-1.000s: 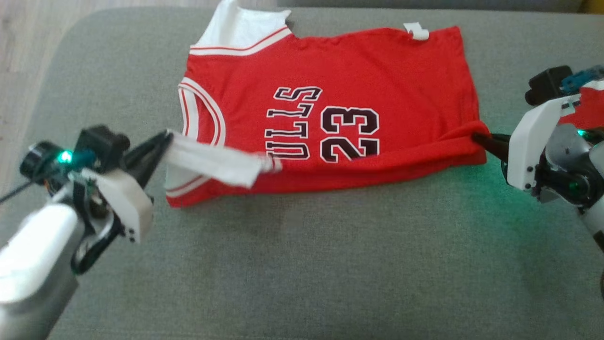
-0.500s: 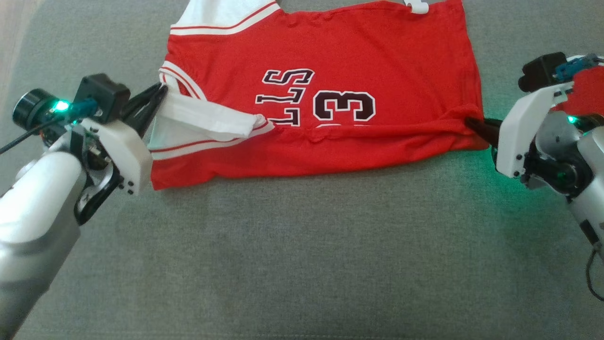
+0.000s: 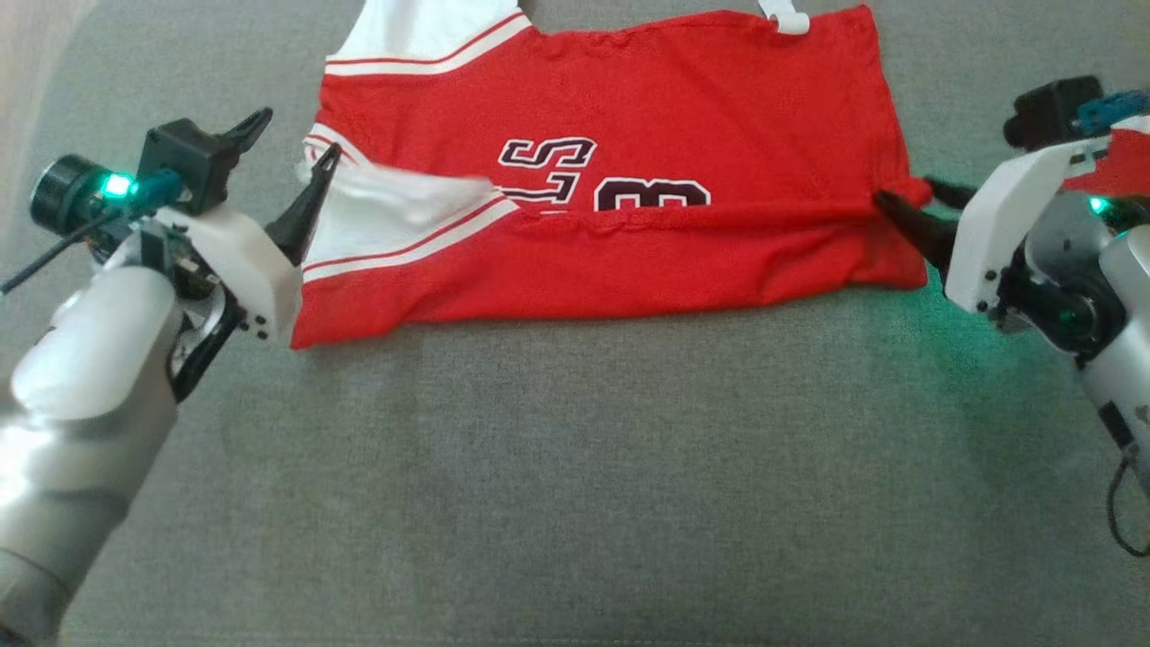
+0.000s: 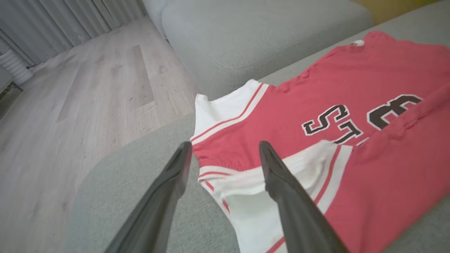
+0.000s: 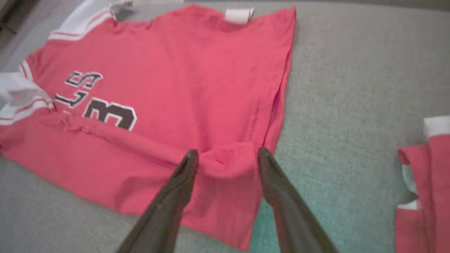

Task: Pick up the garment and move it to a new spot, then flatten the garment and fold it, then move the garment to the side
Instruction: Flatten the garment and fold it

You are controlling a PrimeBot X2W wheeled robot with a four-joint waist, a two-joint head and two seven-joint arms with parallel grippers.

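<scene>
A red basketball jersey (image 3: 683, 108) with white trim and dark lettering lies on the grey cushion (image 3: 575, 467). Its near half is folded over away from me and covers the lower part of the number. My left gripper (image 3: 299, 135) stands open at the jersey's white shoulder end, with nothing between its fingers. Through the left wrist camera the fingers straddle the white strap (image 4: 242, 182) just above it. My right gripper (image 3: 906, 190) is open at the hem corner. The right wrist camera shows the bunched red corner (image 5: 228, 165) lying loose between its fingers (image 5: 182, 179).
A second red and white garment (image 5: 429, 175) lies on the cushion to the right of my right gripper. Wooden floor (image 4: 70, 105) and another grey cushion (image 4: 253, 31) lie beyond the jersey's left end. Bare cushion stretches in front of the jersey.
Both grippers carried the jersey's near edge farther over the number, then opened and let go. The fold now rests on the jersey. The head camera has also shifted.
</scene>
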